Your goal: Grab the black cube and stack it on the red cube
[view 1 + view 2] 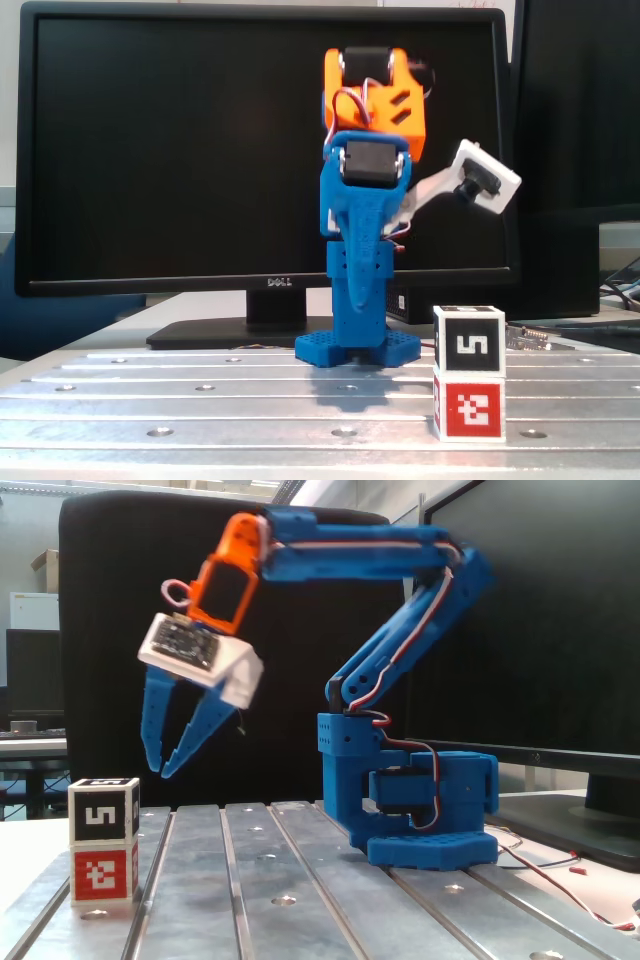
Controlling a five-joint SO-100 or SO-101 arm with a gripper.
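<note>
grooved metal table [200, 400] — red cube [470, 410], arm base [357, 349]

Black cube [468, 340] white-edged, white "5"; red cube [469, 408] white blocky pattern.

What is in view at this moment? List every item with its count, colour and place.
black cube: 1, black faces with white edges, on top of the red cube.
red cube: 1, red faces with white edges, on the table near its front edge.
table: 1, grey slotted metal, under everything.
monitor: 1, black, screen dark, behind the arm.
arm base: 1, blue, on the table.
wrist camera: 1, white mount, beside the gripper.
gripper: 1, blue fingers, open, empty, above and beside the stack.
</note>
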